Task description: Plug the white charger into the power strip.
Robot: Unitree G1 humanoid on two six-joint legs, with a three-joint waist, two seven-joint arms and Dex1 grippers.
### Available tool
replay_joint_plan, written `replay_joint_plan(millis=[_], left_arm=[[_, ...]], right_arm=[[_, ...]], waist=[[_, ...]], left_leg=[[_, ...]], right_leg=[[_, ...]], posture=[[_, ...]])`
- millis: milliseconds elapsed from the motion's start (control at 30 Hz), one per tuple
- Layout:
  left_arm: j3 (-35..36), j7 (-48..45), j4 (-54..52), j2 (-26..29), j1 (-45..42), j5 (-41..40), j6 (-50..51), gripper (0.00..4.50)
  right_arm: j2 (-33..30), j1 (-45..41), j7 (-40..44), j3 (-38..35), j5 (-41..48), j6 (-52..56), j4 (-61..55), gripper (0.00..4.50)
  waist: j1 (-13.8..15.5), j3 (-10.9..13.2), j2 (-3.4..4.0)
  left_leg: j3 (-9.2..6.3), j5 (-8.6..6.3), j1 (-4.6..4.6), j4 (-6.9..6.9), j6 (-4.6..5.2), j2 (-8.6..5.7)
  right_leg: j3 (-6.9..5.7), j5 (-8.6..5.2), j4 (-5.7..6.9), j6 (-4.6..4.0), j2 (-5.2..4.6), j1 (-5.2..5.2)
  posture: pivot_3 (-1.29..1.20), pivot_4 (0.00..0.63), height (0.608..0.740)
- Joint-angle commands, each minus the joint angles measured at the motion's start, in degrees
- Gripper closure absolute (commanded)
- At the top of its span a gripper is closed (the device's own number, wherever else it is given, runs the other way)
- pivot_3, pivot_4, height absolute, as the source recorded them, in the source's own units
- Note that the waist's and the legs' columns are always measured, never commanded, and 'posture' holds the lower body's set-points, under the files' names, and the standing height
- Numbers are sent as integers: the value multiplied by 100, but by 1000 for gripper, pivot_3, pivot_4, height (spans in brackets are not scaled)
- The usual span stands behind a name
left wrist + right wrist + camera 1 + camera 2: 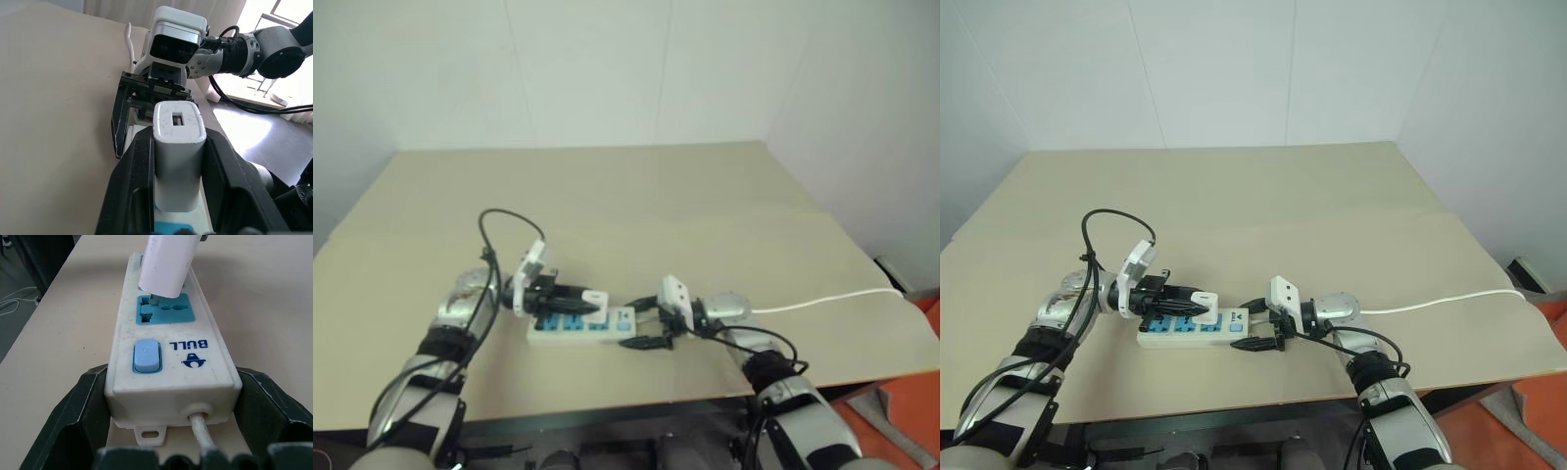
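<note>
We've got the white charger point(178, 147) clenched in the left end effector point(1180, 304), hanging tilted just over the socket nearest the switch on the power strip point(171, 360), pins at the slots but not seated imo. Right end effector point(1263, 328) straddles the strip's cable end, jaws wide, prob just bracing it on the bench point(1263, 191). Risks: that tilt could jam or bend the pins, and pushing down could skid or tip the strip if the brace is loose. Count: 1 charger, 1 strip, 3 blue sockets, 1 switch, 2 end effectors
</note>
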Motion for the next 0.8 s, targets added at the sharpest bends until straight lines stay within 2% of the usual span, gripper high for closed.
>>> replay_joint_plan(millis=[33, 267, 800], left_arm=[[9, -31, 3, -26, -148, -222, 33, 3522], [70, -31, 80, -120, -189, -266, 81, 3522], [-269, -31, -22, 15, -42, -305, -31, 3522]], right_arm=[[56, 87, 21, 216, -153, 19, -26, 1081], [37, 89, 19, 241, -190, -16, -11, 1081], [-6, 133, 25, 238, -182, 24, -76, 1081]], waist=[[0, 0, 0], [0, 0, 0], [-3, 0, 0]], left_leg=[[0, 0, 0, 0, 0, 0], [0, 0, 0, -1, 0, 0], [-1, 0, -1, -6, 0, 0]], right_leg=[[0, 0, 0, 0, 0, 0], [0, 0, -2, 0, 0, 0], [0, -1, -10, 0, 0, -1]], posture=[[0, 150, 740], [0, 150, 740], [0, 150, 740]])
